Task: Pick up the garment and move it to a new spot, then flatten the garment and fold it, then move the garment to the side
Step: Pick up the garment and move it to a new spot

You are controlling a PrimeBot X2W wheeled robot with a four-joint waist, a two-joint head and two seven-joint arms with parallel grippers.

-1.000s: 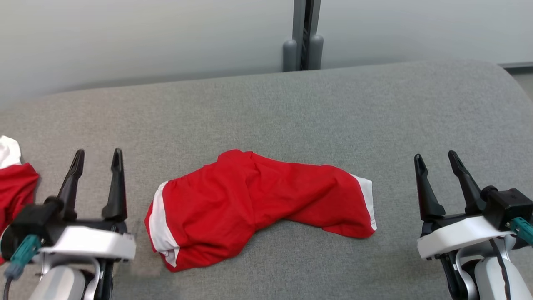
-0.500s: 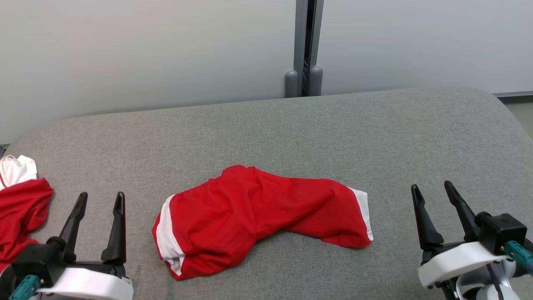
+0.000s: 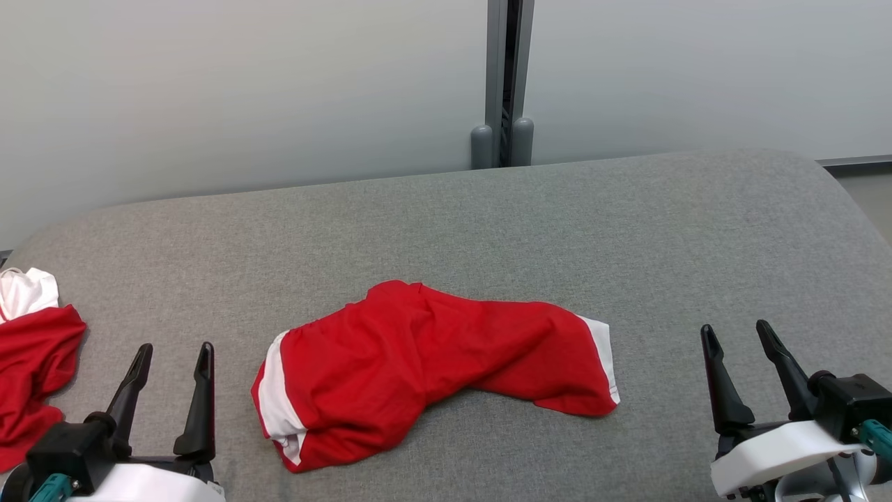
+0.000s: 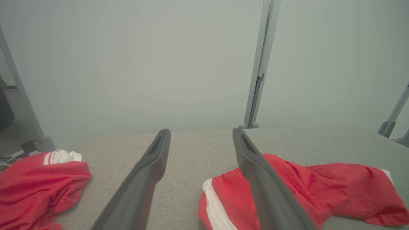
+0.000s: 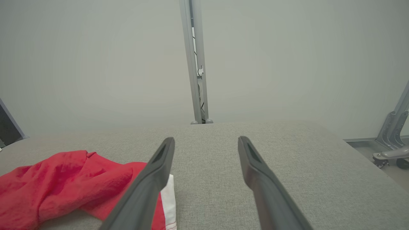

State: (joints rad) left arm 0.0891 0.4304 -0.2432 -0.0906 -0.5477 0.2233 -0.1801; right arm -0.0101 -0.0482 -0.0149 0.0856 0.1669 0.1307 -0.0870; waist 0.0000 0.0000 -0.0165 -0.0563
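Bottom left of the head view: left gripper (image 3: 175, 346), fingers spread wide, holding nothing. Bottom right: right gripper (image 3: 735, 325), likewise wide apart and empty. Between them, lower centre, crumpled red fabric garment with white trim (image 3: 432, 362) on grey upholstered surface (image 3: 488, 223). Long axis runs left-right, white-edged ends facing either side, left end lower in frame. Second red-and-white cloth (image 3: 31, 362) at left edge. Beyond, top centre, grey metal post (image 3: 503, 70).

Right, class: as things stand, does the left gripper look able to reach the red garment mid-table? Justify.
Probably yes: the left gripper stands open just beside the red garment, whose white-banded end faces it, and only bare grey surface lies between them.
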